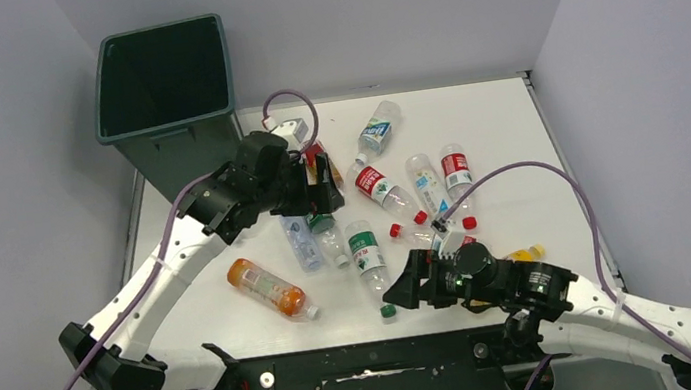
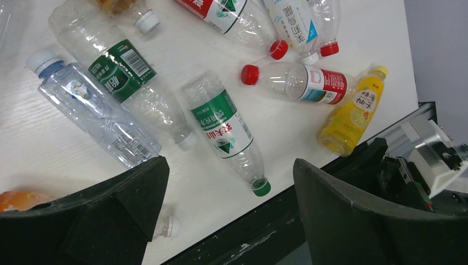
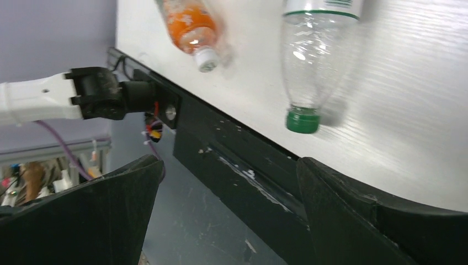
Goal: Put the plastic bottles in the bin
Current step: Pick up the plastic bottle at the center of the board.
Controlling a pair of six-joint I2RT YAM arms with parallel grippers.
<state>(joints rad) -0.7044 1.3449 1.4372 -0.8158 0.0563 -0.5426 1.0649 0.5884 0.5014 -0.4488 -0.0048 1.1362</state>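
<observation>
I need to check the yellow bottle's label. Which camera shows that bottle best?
The left wrist view: the yellow bottle lies whole and unobstructed there, label up. The top view shows only a sliver behind the right arm; the right wrist view misses it.

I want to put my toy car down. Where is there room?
The far right corner of the table, beyond the red-label bottle, is bare. The middle is crowded with plastic bottles.

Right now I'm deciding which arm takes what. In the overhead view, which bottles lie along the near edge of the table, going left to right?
orange bottle → clear bottle with the green cap → yellow bottle, partly hidden by the right arm.
</observation>
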